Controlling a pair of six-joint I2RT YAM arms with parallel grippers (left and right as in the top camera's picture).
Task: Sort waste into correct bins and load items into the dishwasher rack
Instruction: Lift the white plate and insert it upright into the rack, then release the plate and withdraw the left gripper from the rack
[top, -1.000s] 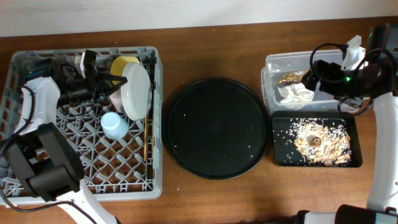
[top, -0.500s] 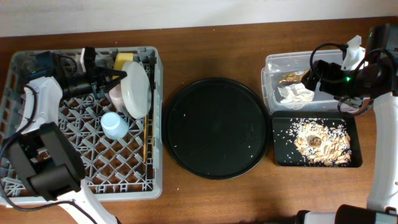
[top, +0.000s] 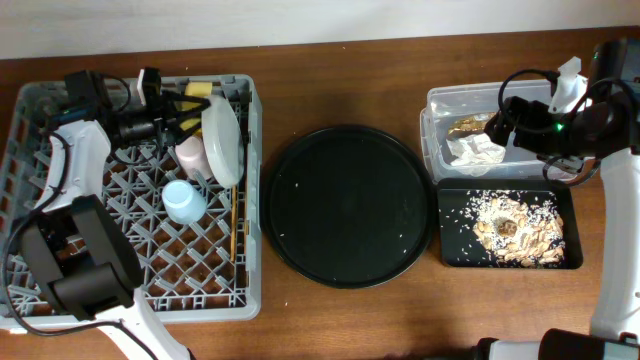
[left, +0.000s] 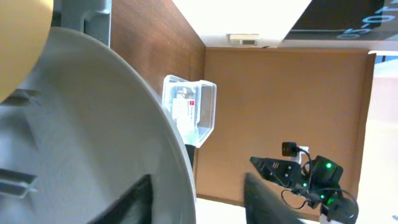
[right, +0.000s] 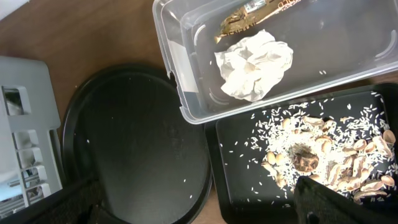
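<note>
In the grey dishwasher rack (top: 60, 270) a pale plate (top: 222, 143) stands on edge. My left gripper (top: 193, 107) is at its far rim, open. The wrist view shows the plate (left: 81, 124) between spread fingers (left: 134, 202), with the yellow bowl (left: 18, 37) behind. The yellow bowl (top: 197, 90), pink cup (top: 190, 155), blue cup (top: 183, 200) and chopsticks (top: 234, 225) lie in the rack. My right gripper (top: 497, 125) hangs open and empty over the clear tub (top: 432, 150), which holds the napkin (right: 256, 65) and wrapper (right: 249, 12). Food scraps (right: 323, 149) fill the black tray (top: 450, 250).
A large round black tray (top: 347, 205) with a few rice grains sits between the rack and the bins. The rack's corner (right: 25, 124) shows at the left of the right wrist view. The right arm's body (top: 600, 120) stands beside the tub at the table's right edge.
My left gripper has moved toward the rack's far edge, tipped the plate more upright, and opened its jaws off it. The right arm has not moved.
</note>
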